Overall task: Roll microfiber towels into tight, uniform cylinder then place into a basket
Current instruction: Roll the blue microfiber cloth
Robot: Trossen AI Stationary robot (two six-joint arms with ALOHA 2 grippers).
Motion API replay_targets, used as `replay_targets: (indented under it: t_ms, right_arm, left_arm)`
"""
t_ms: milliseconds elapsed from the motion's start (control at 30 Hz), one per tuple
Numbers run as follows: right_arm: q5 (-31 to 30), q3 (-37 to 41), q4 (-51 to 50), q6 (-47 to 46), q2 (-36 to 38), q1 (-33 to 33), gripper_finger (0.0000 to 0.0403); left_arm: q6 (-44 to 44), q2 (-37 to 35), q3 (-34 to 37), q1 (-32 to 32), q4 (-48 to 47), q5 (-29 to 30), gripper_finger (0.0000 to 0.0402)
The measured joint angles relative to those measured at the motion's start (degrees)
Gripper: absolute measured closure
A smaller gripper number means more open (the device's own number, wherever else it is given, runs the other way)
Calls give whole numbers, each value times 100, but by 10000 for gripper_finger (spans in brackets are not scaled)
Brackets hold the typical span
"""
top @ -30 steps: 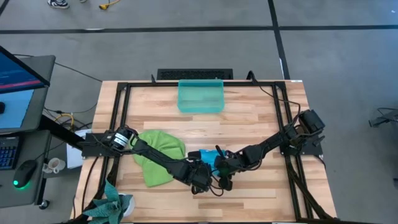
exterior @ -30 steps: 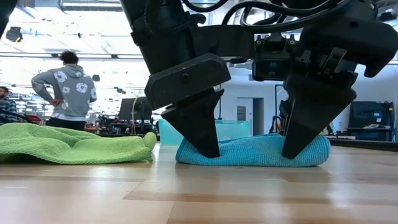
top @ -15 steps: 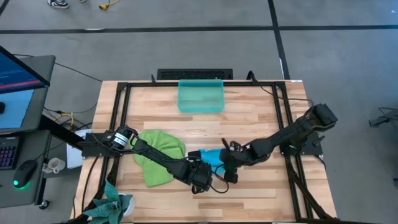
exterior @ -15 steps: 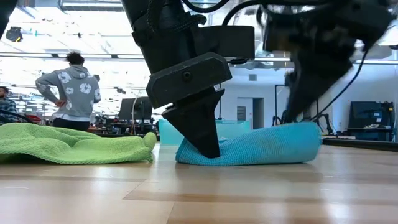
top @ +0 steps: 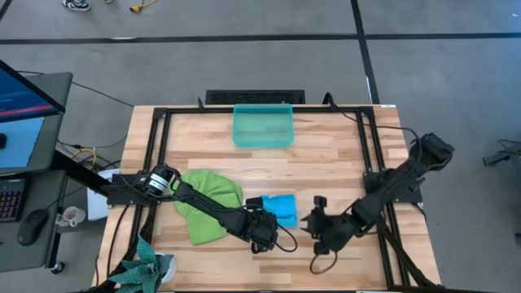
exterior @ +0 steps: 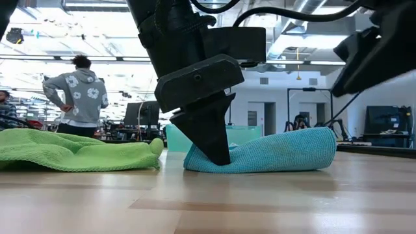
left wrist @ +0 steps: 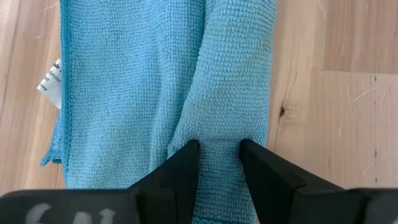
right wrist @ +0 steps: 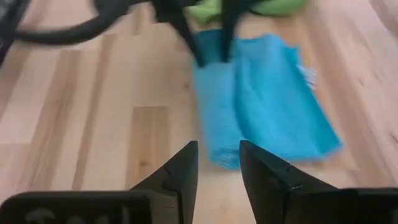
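The right gripper [top: 319, 230] hangs nearest the front edge of the wooden tabletop [top: 342, 155], fingers parted on nothing, just clear of the free end of the bright sky-blue microfiber towel [top: 279, 207]. That half-rolled towel lies with its roll's long axis running from one arm toward the other. The left gripper [left wrist: 219, 155] pinches the rolled fold at the opposite end. Beside it sprawls the lime-green towel [top: 207, 203]; well beyond stands the translucent teal plastic basket [top: 262, 127].

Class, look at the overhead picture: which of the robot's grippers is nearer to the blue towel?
Left. The left gripper pinches the rolled edge of the blue towel; the right gripper hovers open beside it, clear of the cloth.
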State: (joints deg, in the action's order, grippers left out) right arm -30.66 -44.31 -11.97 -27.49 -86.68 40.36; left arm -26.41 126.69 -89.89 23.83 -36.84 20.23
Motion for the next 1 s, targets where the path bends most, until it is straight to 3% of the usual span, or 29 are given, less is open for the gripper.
replay_targets:
  t_ms: [167,300,433,833,1000]
  right_arm:
    - [75,34,1004,848,-596,-51,268]
    - [767,26,1317,1085,-941,-411,293]
    - [1090,24,1370,908,-1188,-757,323]
    - [1027,17,1370,371,-1144,-1128,385]
    - [979,13,987,-396,-1144,-1285,392]
  left_arm:
    - [-119,0,0,0,18,0,283]
    - [-142,0,0,2,22,0,283]
    - [-192,2,0,2,28,2,283]
    - [-194,2,0,7,35,4,283]
    - [-198,3,-2,7,46,4,283]
